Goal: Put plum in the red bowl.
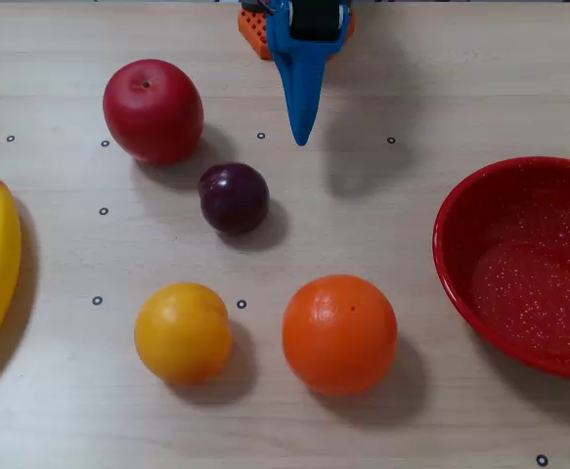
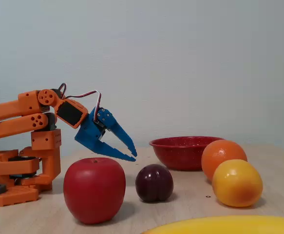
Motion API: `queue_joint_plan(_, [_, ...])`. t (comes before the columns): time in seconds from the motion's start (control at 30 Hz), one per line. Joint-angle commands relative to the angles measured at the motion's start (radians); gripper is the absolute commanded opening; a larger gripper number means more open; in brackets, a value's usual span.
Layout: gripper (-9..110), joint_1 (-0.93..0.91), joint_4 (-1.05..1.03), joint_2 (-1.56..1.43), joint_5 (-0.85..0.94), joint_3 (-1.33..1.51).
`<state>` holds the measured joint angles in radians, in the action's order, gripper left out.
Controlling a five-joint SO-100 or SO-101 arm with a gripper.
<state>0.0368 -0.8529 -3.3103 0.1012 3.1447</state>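
Nearest the camera in the fixed view, a yellow banana (image 2: 229, 225) is lying along the bottom edge, in front of the small, round, glossy dark purple plum (image 2: 154, 182). That plum is sitting on the pale wooden table (image 2: 190, 209) just right of a big, smooth red apple (image 2: 94, 189). To the plum's right, a yellow-orange citrus fruit (image 2: 236, 183) and a brighter round orange (image 2: 223, 157) are resting near each other. Behind the plum, the blue two-finger gripper (image 2: 130, 152) is hanging above the table with its fingers spread, gripping nothing. It is extending from the orange jointed arm (image 2: 20, 122). Farther back, right of the plum, the wide glossy red bowl (image 2: 180, 151) is standing empty, well apart from the plum in the overhead view (image 1: 234, 197).
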Motion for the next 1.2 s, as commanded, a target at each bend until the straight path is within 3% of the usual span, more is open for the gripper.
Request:
queue_joint_plan(0.0, [0,0.012,-0.005,-0.021,0.031,0.041])
queue_joint_plan(1.17, [0,0.015,-0.005,-0.021,0.048,0.041])
